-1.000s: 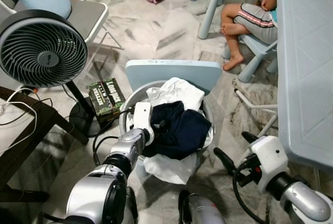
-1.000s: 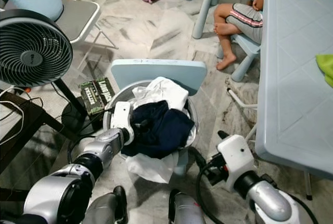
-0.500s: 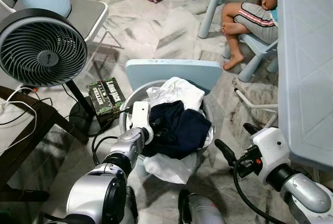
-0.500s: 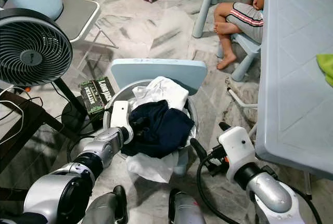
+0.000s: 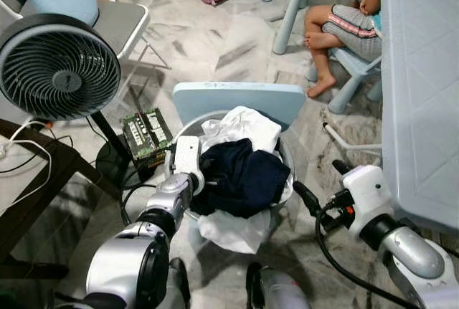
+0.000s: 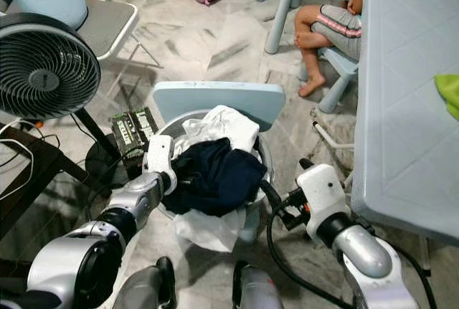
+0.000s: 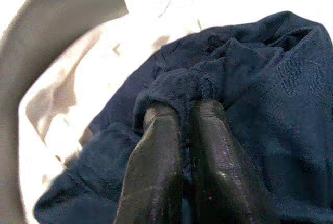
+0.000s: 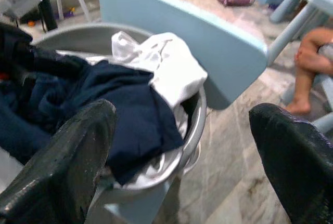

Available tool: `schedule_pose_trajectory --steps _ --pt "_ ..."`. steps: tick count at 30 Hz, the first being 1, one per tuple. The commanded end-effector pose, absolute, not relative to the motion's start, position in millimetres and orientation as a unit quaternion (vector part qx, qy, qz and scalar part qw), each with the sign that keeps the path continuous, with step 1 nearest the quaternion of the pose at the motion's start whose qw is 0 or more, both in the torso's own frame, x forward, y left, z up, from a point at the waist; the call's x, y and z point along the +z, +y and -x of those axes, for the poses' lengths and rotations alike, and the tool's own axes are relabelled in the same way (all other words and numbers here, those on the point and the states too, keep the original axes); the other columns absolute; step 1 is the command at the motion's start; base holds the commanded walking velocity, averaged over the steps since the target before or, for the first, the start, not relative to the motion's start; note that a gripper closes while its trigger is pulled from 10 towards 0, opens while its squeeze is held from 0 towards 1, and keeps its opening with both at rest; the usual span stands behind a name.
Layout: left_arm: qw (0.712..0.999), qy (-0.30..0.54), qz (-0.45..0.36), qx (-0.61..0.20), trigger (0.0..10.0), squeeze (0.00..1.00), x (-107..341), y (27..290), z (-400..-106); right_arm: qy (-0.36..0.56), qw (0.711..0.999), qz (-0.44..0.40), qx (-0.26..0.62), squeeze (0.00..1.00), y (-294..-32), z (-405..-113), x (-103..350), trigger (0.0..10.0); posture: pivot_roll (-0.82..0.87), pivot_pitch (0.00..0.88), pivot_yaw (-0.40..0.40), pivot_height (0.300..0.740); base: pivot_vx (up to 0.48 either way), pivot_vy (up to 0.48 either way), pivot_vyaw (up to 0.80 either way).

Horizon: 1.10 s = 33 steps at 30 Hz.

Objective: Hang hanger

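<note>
The pale blue table point(image 6: 409, 101) occupies the robot's right side, with a seated person's legs point(image 5: 337, 26) at a small table beyond it. The black fan point(image 5: 57, 65) stands to the left on its stand. At centre, a round grey basket point(image 8: 195, 109) sits on a light blue stool point(image 5: 240, 100) and holds a white cloth point(image 5: 240, 128) topped by a dark navy garment point(image 5: 244, 176).

The left gripper point(image 7: 179, 130) is at the basket's left rim, its two fingers point(image 7: 156, 151) pressed together and pinching a raised fold of the navy garment (the fold bunches directly over the fingertips).

The right gripper point(image 8: 182, 146) hovers just beside the basket's right side, fingers point(image 8: 62, 156) spread wide and holding nothing; the garment lies ahead of them, not in contact.

No hanger can be made out in the basket or nearby.
</note>
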State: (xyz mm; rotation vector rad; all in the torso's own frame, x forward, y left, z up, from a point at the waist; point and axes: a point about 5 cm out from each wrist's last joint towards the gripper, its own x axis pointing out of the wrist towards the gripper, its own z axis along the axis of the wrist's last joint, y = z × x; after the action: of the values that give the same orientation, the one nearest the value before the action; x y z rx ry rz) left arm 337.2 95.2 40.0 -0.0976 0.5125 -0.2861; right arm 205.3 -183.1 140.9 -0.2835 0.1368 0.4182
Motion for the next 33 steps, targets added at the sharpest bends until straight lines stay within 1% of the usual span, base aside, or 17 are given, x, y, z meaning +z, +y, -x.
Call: schedule_pose_trajectory --steps 1,2,5,8,13,14,16,17,18,20,23,24,27,28,29,31,33 --pt "0.959 0.245 0.022 -0.139 0.0 0.0 43.0 97.3 -340.1 0.074 0.967 0.14 0.202 0.0 -184.1 -206.0 135.9 10.0 -0.24 0.169 0.009 0.74 0.0 0.0 0.0" --pt "0.959 0.245 0.022 -0.139 0.0 0.0 43.0 97.3 -340.1 0.074 0.967 0.14 0.202 0.0 -184.1 -206.0 135.9 10.0 -0.24 0.169 0.009 0.74 0.0 0.0 0.0" --pt "0.972 0.201 -0.019 -0.123 0.0 0.0 58.8 102.7 -351.3 0.065 0.97 0.14 0.189 0.0 -185.5 -212.4 135.6 10.0 -0.23 0.144 0.022 0.74 0.0 0.0 0.0" --pt "0.976 0.184 -0.031 -0.114 0.0 0.0 65.8 105.8 -356.2 0.06 0.971 0.139 0.186 0.0 -184.1 -215.7 134.9 10.0 -0.22 0.138 0.026 0.74 0.0 0.0 0.0" --pt "0.983 0.127 -0.091 -0.1 0.0 0.0 86.0 110.6 -367.4 0.052 0.972 0.137 0.186 0.0 -179.7 -221.2 133.9 10.0 -0.21 0.123 0.033 0.74 0.0 0.0 0.0" --pt "0.982 0.088 -0.135 -0.101 0.0 0.0 99.2 109.7 -373.2 0.05 0.972 0.136 0.185 0.0 -179.5 -222.3 133.3 10.0 -0.2 0.118 0.035 0.74 0.0 0.0 0.0" --pt "0.977 0.04 -0.178 -0.107 0.0 0.0 116.4 105.6 -379.6 0.047 0.973 0.136 0.183 0.0 -179.1 -225.3 132.2 10.0 -0.19 0.108 0.038 0.74 0.0 0.0 0.0" --pt "0.977 0.04 -0.178 -0.107 0.0 0.0 116.4 105.6 -379.6 0.047 0.973 0.136 0.183 0.0 -179.1 -225.3 132.2 10.0 -0.19 0.108 0.038 0.74 0.0 0.0 0.0" --pt "0.965 -0.001 -0.232 -0.125 0.0 0.0 128.2 98.7 -382.4 0.044 0.973 0.135 0.182 0.0 -178.6 -226.9 132.0 10.0 -0.19 0.107 0.039 0.74 0.0 0.0 0.0" --pt "0.944 -0.066 -0.284 -0.152 0.0 0.0 147.3 83.6 -384.9 0.038 0.974 0.134 0.181 0.0 -177.5 -230.4 131.8 10.0 -0.18 0.098 0.042 0.74 0.0 0.0 0.0" --pt "0.921 -0.134 -0.317 -0.179 0.0 0.0 164.0 66.4 -383.0 0.034 0.974 0.133 0.179 0.0 -175.7 -233.8 131.6 10.0 -0.17 0.091 0.044 0.74 0.0 0.0 0.0" --pt "0.907 -0.168 -0.337 -0.187 0.0 0.0 170.9 59.2 -381.2 0.032 0.974 0.133 0.179 0.0 -175.2 -234.9 131.1 10.0 -0.16 0.088 0.045 0.74 0.0 0.0 0.0" --pt "0.867 -0.245 -0.373 -0.221 0.0 0.0 186.5 39.2 -374.4 0.029 0.975 0.131 0.177 0.0 -173.9 -237.7 129.9 10.0 -0.15 0.082 0.047 0.74 0.0 0.0 0.0" --pt "0.849 -0.275 -0.381 -0.242 0.0 0.0 191.2 28.4 -369.2 0.027 0.975 0.131 0.177 0.0 -173.3 -238.9 129.3 10.0 -0.15 0.079 0.048 0.74 0.0 0.0 0.0" --pt "0.844 -0.283 -0.382 -0.248 0.0 0.0 192.4 25.4 -367.4 0.027 0.975 0.131 0.177 0.0 -173.2 -239.2 129.2 10.0 -0.15 0.079 0.048 0.74 0.0 0.0 0.0" --pt "0.818 -0.312 -0.399 -0.273 0.0 0.0 192.3 15.3 -359.8 0.025 0.975 0.131 0.175 0.0 -173.2 -240.0 128.7 10.0 -0.15 0.079 0.049 0.74 0.0 0.0 0.0" --pt "0.812 -0.318 -0.388 -0.298 0.0 0.0 187.0 8.1 -352.3 0.024 0.976 0.132 0.173 0.0 -173.2 -240.6 128.4 10.0 -0.15 0.078 0.05 0.74 0.0 0.0 0.0"
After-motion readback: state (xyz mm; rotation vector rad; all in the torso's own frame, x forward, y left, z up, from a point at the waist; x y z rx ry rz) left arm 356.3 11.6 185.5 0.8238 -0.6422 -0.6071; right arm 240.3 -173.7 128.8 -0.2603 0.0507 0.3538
